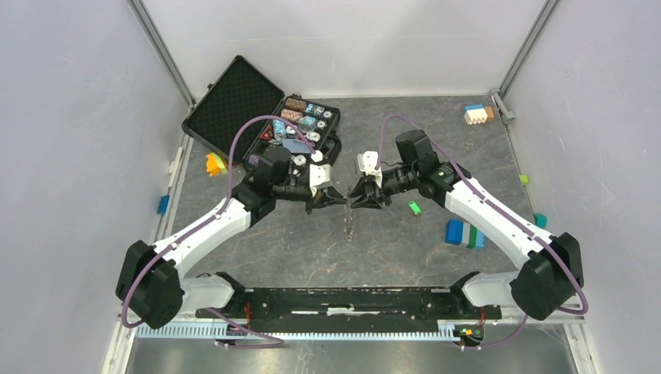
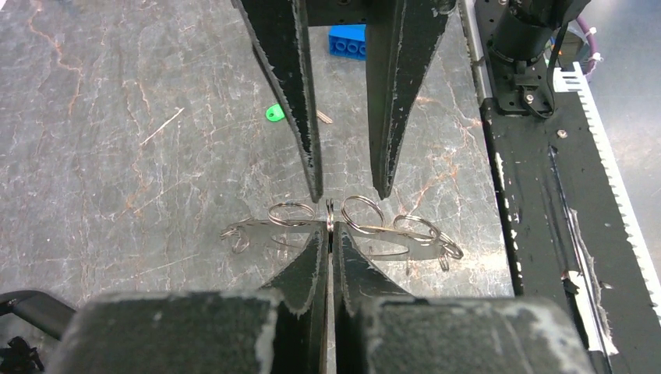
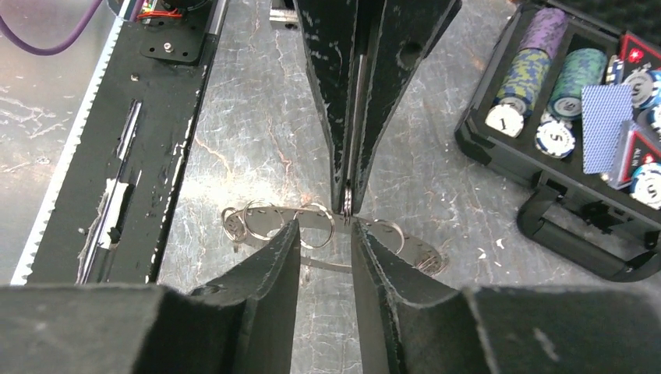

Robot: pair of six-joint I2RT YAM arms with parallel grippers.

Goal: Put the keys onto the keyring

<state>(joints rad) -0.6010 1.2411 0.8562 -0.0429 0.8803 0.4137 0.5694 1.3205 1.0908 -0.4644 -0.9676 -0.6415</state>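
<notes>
The keyring (image 2: 390, 243) is a thin grey metal band carrying several small split rings, held up well over the table between my two grippers. My left gripper (image 2: 330, 231) is shut on one of its small rings, which stands on edge at the fingertips. In the right wrist view that same pinch sits at the keyring (image 3: 347, 206). My right gripper (image 3: 323, 227) faces it from the other side, open, with its fingers (image 2: 310, 148) either side of the pinched ring and nothing held. A tiny key with a green head (image 1: 415, 207) lies loose on the table, also seen as the green key (image 2: 273, 114).
An open black case of poker chips (image 1: 300, 128) stands at the back left. Blue and green blocks (image 1: 464, 233) sit to the right, an orange block (image 1: 213, 164) to the left, and a white and orange block (image 1: 477, 114) at the back right. The black base rail (image 1: 343, 300) runs along the near edge.
</notes>
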